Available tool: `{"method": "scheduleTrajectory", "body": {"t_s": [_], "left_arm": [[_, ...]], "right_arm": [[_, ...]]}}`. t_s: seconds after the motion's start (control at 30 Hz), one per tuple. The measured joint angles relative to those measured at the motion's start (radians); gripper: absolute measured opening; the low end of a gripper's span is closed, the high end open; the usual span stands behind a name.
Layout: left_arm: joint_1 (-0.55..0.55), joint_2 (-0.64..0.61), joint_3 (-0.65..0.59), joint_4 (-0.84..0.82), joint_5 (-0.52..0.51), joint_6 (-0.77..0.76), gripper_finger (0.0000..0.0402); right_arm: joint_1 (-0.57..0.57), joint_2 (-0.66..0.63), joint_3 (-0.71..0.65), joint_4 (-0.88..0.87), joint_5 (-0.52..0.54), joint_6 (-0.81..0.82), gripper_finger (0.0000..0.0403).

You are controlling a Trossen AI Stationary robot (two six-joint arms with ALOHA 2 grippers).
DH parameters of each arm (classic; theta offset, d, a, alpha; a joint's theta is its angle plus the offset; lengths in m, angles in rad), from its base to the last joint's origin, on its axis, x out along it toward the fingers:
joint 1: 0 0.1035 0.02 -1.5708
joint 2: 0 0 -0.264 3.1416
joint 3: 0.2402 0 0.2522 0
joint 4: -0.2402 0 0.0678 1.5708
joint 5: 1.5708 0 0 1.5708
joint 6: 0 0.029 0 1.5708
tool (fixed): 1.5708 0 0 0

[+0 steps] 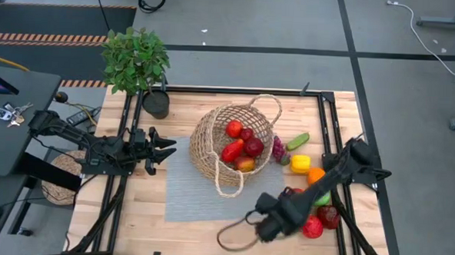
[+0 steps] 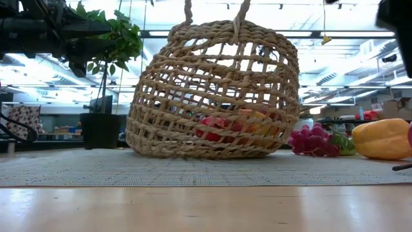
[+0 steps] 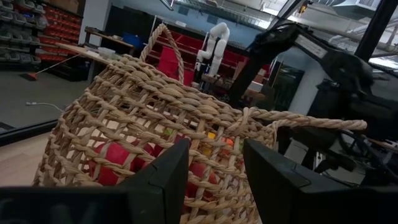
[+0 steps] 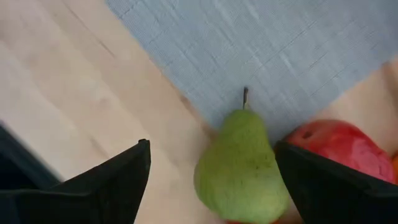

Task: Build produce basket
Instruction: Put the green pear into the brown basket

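Observation:
The wicker basket (image 1: 211, 142) lies tilted on the grey mat (image 1: 201, 195), its mouth turned toward the table's right, with red produce (image 1: 242, 143) inside. More produce lies right of it: grapes (image 1: 278, 147), a cucumber (image 1: 297, 140), a yellow pepper (image 1: 300, 163), an orange (image 1: 315, 175) and red apples (image 1: 319, 222). My right gripper (image 1: 272, 219) points down, open, above a green pear (image 4: 242, 165) at the mat's edge, with a red apple (image 4: 342, 149) beside it. My left gripper (image 1: 169, 146) stands open left of the basket (image 3: 124, 124), apart from it.
A potted plant (image 1: 138, 62) stands at the far left of the table. A thin brown loop (image 1: 234, 237) of my right arm's own cable hangs beside my right gripper. Black frame rails (image 1: 331, 124) run along the table's sides. Bare wood shows at the near left.

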Motion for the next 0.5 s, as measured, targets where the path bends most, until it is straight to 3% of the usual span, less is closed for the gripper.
{"method": "scheduleTrajectory", "body": {"t_s": [0.23,0.5], "left_arm": [[0.0,0.0,0.0,0.0,0.0,0.0,0.016],[0.0,0.0,0.0,0.0,0.0,0.0,0.016]], "right_arm": [[0.145,-0.011,-0.047,-0.038,0.259,0.33,0.0356],[0.233,-0.006,-0.151,-0.011,0.29,0.572,0.038]]}}
